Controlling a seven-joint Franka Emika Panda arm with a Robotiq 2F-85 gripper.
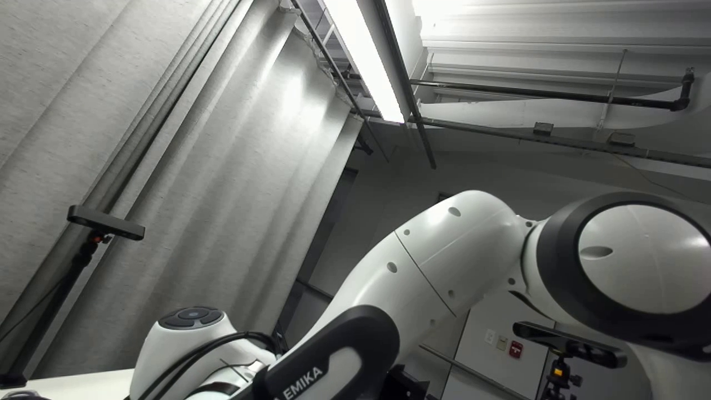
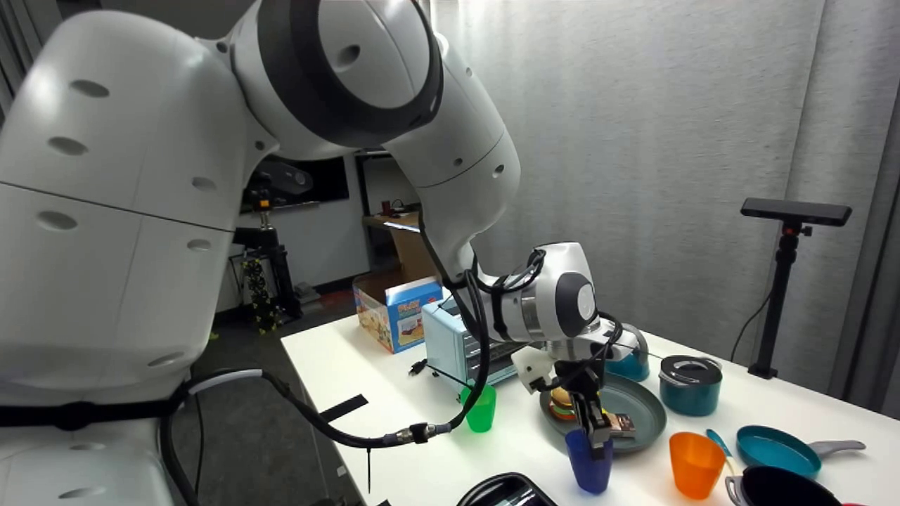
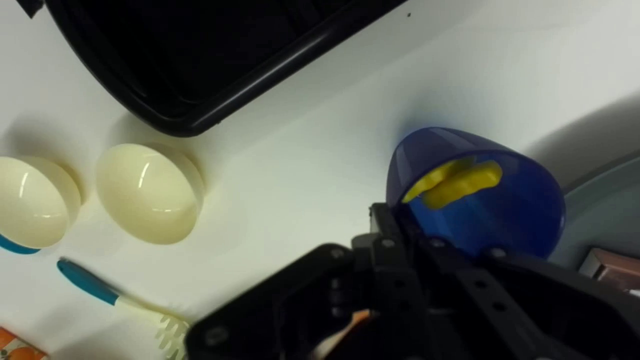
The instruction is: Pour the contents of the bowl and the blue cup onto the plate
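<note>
The blue cup [image 2: 589,469] is at the near side of the plate in an exterior view. The wrist view shows it [image 3: 505,215] with yellow fry-like pieces [image 3: 462,185] inside. My gripper [image 2: 596,432] is shut on the cup's wall, one finger inside and one outside, also seen in the wrist view [image 3: 397,212]. Whether the cup touches the table I cannot tell. The grey plate [image 2: 650,411] holds a toy burger [image 2: 561,405] and a brown block [image 2: 621,424]; its edge shows in the wrist view [image 3: 610,200]. Two cream bowls [image 3: 150,195] [image 3: 32,202] show no contents.
A green cup [image 2: 481,411], orange cup [image 2: 695,464], teal pan [image 2: 777,450], lidded pot [image 2: 692,388] and toaster oven [image 2: 446,344] stand around. A black tray [image 3: 200,117] and teal-handled spoon [image 3: 87,282] lie near the bowls.
</note>
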